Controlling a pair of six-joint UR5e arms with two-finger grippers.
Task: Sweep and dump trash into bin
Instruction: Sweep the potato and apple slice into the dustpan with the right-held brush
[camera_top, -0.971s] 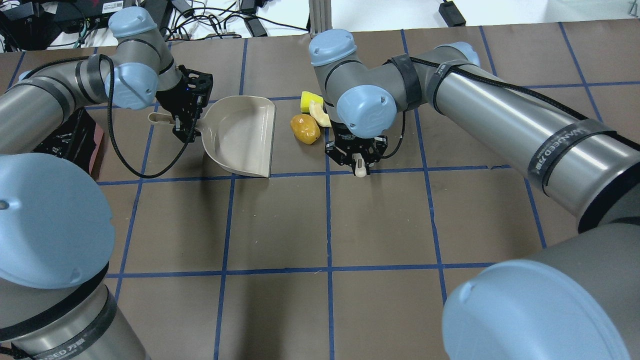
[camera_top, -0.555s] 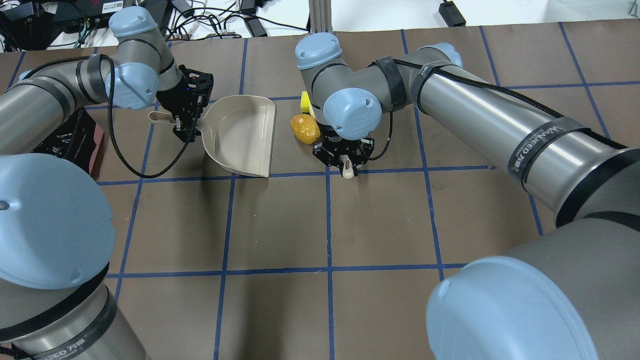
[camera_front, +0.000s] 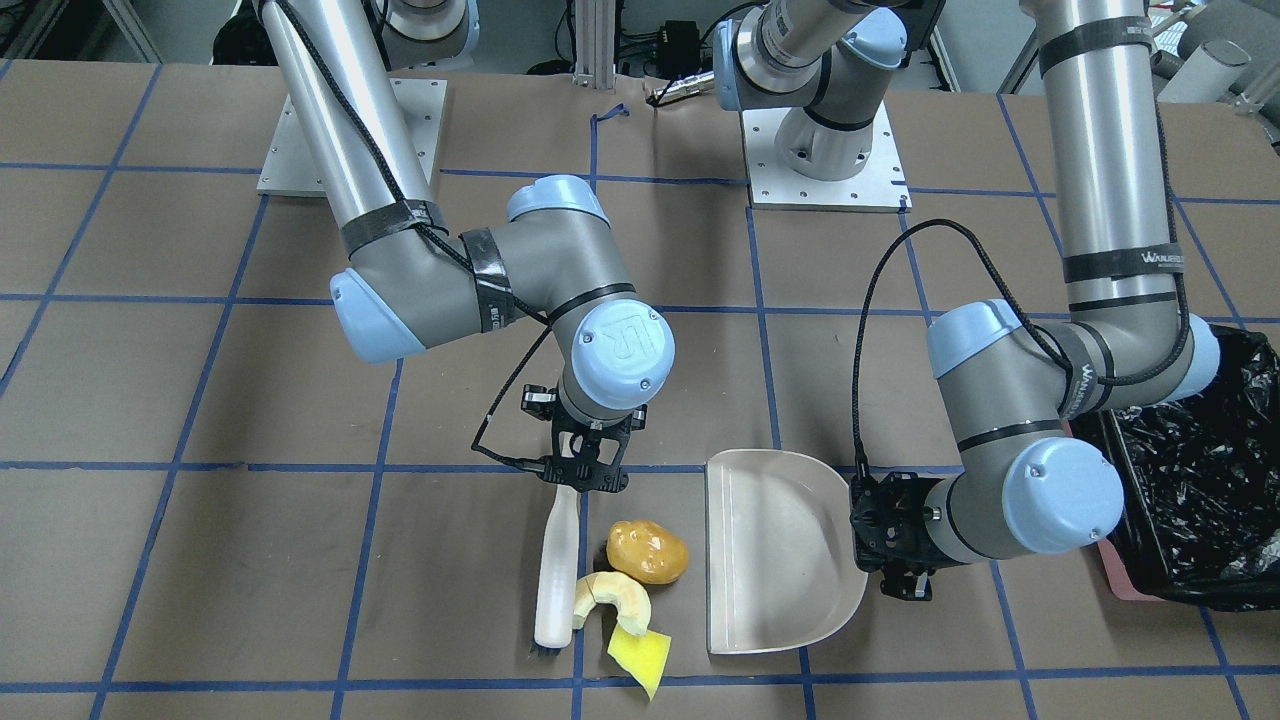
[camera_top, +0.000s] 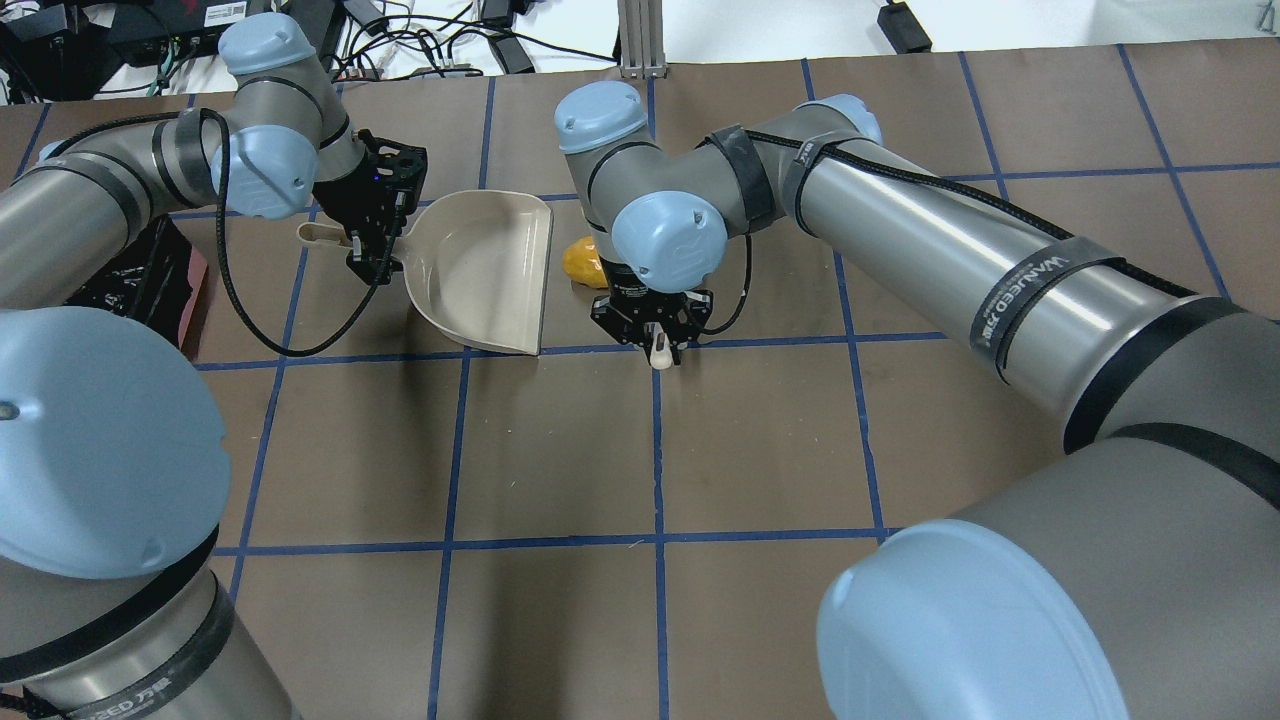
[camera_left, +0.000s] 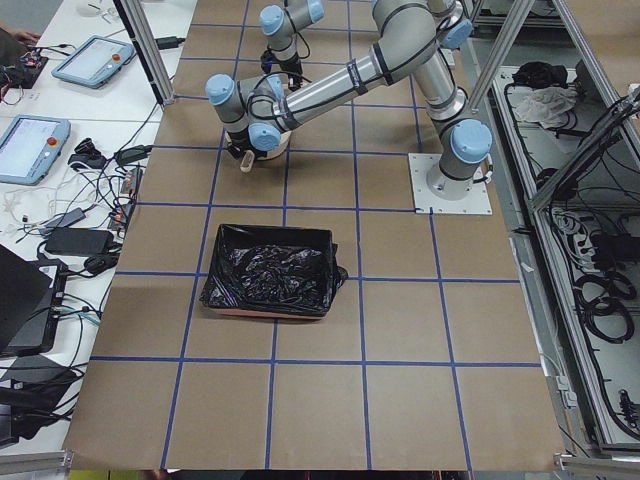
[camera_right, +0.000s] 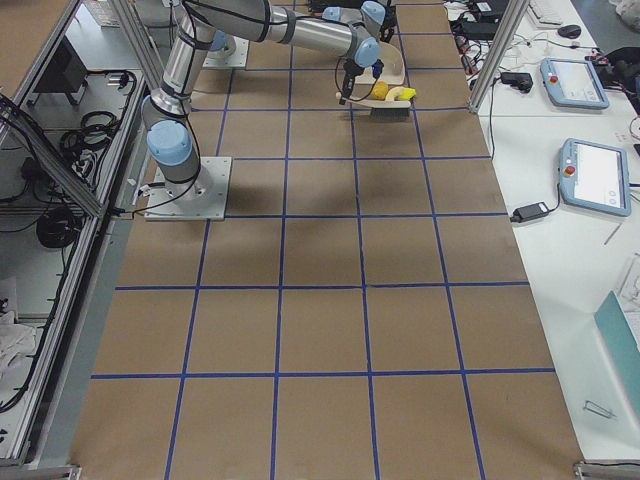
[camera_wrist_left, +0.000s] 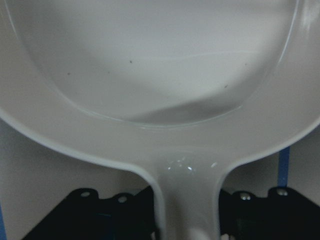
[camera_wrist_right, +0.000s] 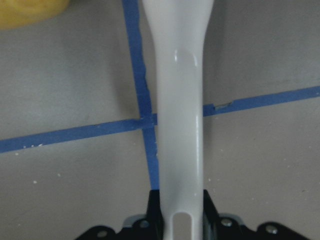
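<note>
The amber lump (camera_front: 648, 551), the pale crescent piece (camera_front: 612, 598) and the yellow wedge (camera_front: 640, 656) lie between a white brush (camera_front: 557, 570) and the open edge of the beige dustpan (camera_front: 780, 550). My right gripper (camera_front: 587, 470) is shut on the brush handle (camera_wrist_right: 178, 110), and the brush touches the crescent. My left gripper (camera_front: 900, 545) is shut on the dustpan's handle (camera_wrist_left: 187, 200). In the overhead view only the lump (camera_top: 581, 262) shows; my right arm hides the other two pieces. The black-lined bin (camera_front: 1200, 480) stands beyond my left arm.
The bin (camera_left: 270, 270) sits on the table toward its left end, with a pink edge at its base (camera_front: 1120, 575). Blue tape lines cross the brown table. Cables and tablets lie beyond the far table edge (camera_top: 450, 50).
My right arm has moved the brush left toward the dustpan, pushing the trash along. The crescent and wedge have gone under the arm in the overhead view. The left arm and dustpan have not moved.
</note>
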